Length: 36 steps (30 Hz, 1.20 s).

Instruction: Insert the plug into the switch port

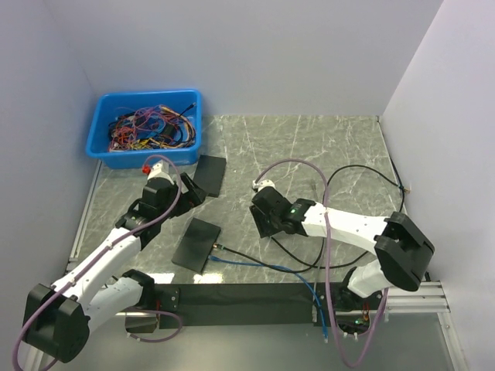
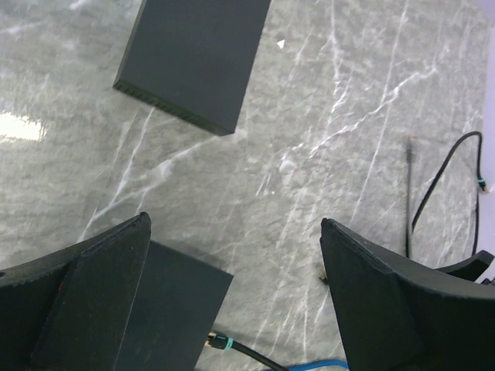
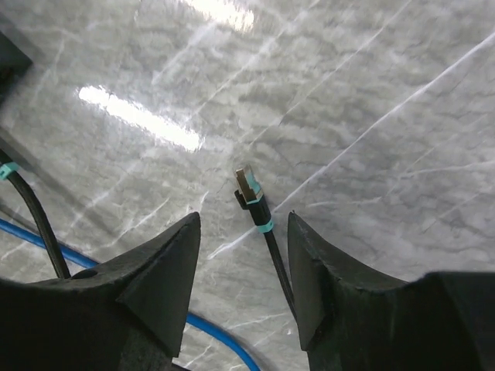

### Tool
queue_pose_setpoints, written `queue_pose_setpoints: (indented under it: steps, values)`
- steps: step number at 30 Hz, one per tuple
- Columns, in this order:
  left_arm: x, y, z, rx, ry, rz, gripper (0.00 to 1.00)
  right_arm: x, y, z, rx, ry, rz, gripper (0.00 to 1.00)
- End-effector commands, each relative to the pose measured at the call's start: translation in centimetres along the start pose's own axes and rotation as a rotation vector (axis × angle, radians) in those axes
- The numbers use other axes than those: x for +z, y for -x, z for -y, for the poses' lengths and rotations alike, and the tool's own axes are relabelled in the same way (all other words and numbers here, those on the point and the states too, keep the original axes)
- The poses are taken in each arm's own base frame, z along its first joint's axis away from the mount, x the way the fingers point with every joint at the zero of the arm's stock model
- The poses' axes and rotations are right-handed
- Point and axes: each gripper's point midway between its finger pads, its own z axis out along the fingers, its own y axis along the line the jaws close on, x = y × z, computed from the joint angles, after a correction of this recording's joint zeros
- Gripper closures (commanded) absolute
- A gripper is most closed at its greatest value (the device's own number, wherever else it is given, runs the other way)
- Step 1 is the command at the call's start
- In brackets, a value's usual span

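Observation:
In the right wrist view the plug (image 3: 249, 188), gold-tipped with a teal band, lies on the marble just beyond my right gripper (image 3: 244, 224). Its black cable (image 3: 277, 263) runs back between the open jaws, close to the right finger (image 3: 325, 278), and nothing pinches it. A flat black switch (image 1: 196, 243) sits left of centre, with another black cable's plug (image 2: 220, 341) at its edge. My left gripper (image 2: 233, 224) hovers wide open above that switch's corner (image 2: 170, 301), holding nothing. In the top view my right gripper (image 1: 263, 215) hangs right of the switch.
A second black switch (image 1: 209, 174) lies further back, and a blue bin (image 1: 147, 127) of tangled wires stands at the far left. A blue cable (image 1: 263, 267) and black cable loops (image 1: 348, 178) cross the marble. A loose plug end (image 2: 410, 143) lies to the right.

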Motion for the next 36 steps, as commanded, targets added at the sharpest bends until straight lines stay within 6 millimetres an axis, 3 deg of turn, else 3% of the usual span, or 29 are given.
queue_pose_setpoints:
  steps: [1,9,12,13,16,18,21,24,29,32,33,35,36]
  values:
    - [0.1,0.2,0.4,0.014,-0.037,0.008,0.03,0.4,-1.5,-0.1,0.017,-0.002,-0.062,0.44]
    - [-0.1,0.3,-0.3,0.012,-0.030,0.017,0.03,2.2,-4.9,0.2,0.016,-0.023,-0.180,0.51]
    - [0.0,0.2,-0.6,0.008,-0.025,0.018,0.03,2.5,-5.4,0.4,0.013,-0.030,-0.191,0.62]
    - [0.0,0.2,-0.6,0.008,-0.025,0.018,0.03,2.7,-5.6,0.5,0.011,-0.034,-0.199,0.73]
    - [-0.1,0.3,-0.6,0.012,-0.025,0.020,0.04,2.9,-5.6,0.6,0.009,-0.037,-0.190,0.92]
    - [-0.1,0.3,-0.3,0.015,-0.039,0.013,0.04,2.8,-5.2,0.5,0.005,-0.031,-0.167,0.96]
    - [-0.3,0.2,0.8,0.016,-0.096,0.006,0.05,2.3,-3.2,0.0,-0.011,0.003,-0.088,0.98]
    - [-0.9,0.6,2.9,0.006,-0.207,0.024,0.07,0.8,0.3,-2.3,-0.040,0.133,0.042,1.00]
    - [-3.0,1.9,8.2,0.028,-0.492,0.066,0.12,-5.4,7.8,-7.6,-0.083,0.461,0.334,1.00]
    - [-4.1,1.4,10.1,0.048,-0.620,0.037,0.23,-8.6,10.1,-10.0,-0.155,0.624,0.433,1.00]
    - [-4.9,2.1,11.4,0.064,-0.694,0.074,0.24,-9.7,9.9,-11.1,-0.189,0.715,0.432,1.00]
    - [-5.8,1.2,12.0,0.062,-0.773,0.047,0.30,-11.2,10.9,-12.1,-0.205,0.802,0.477,1.00]
    - [-6.9,1.8,13.1,0.069,-0.846,0.079,0.32,-11.9,11.0,-12.4,-0.213,0.863,0.477,1.00]
